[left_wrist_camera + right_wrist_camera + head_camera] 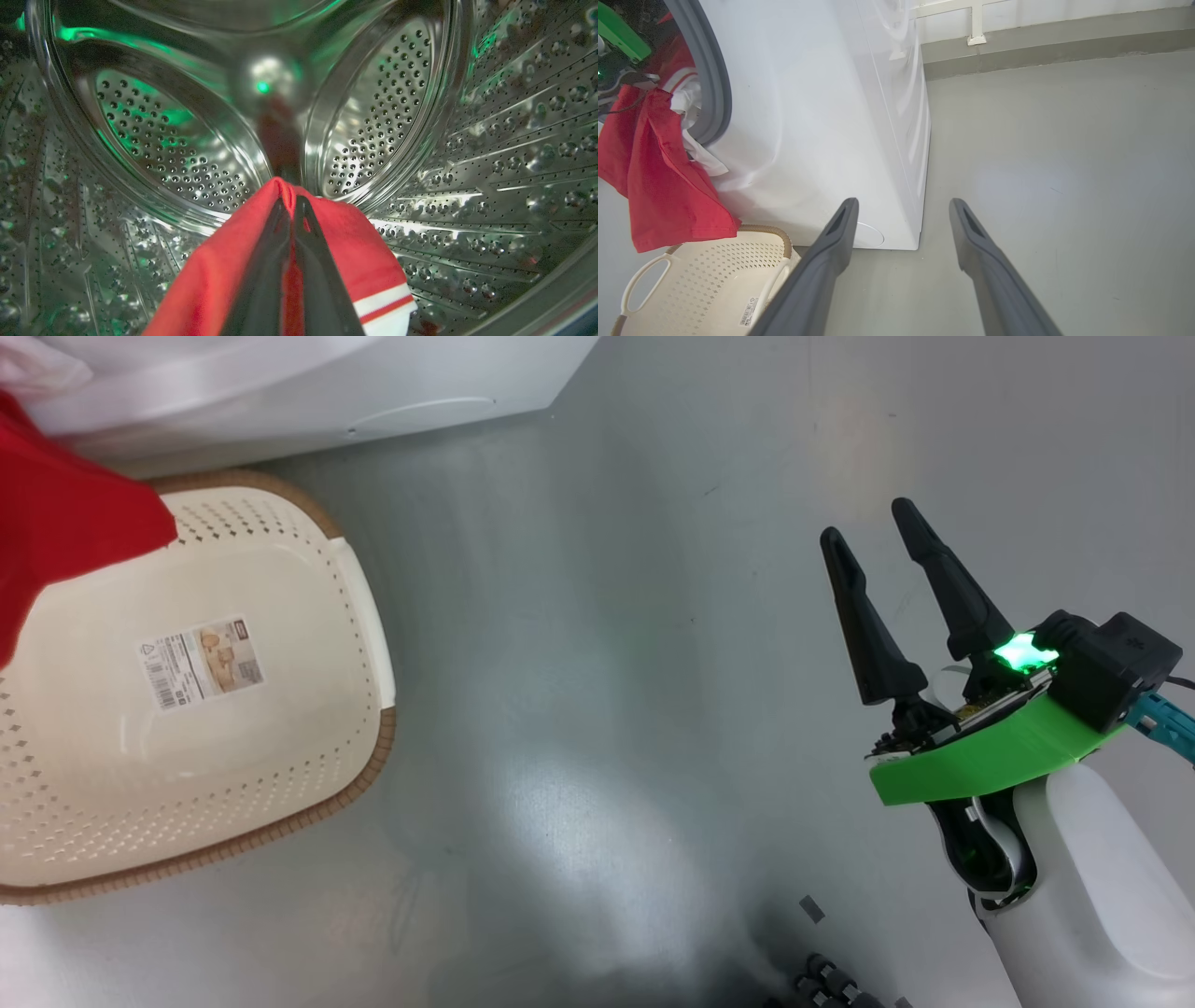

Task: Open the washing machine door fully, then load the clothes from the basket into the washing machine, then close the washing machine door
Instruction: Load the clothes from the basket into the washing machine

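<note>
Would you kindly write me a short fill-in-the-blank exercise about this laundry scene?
1. The left claw is shut on the ____ garment inside the steel drum.
2. The right claw holds nothing, and its jaws stand ____.
3. The basket beside the washing machine shows a bare bottom, so it is ____.

Missing words: red; open; empty.

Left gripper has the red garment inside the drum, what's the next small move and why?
Probably open the left gripper to let go inside the drum, then draw back for the part still hanging out: it is shut on the clothes, yet much of the fabric hangs outside the washing machine, over the basket.
</note>
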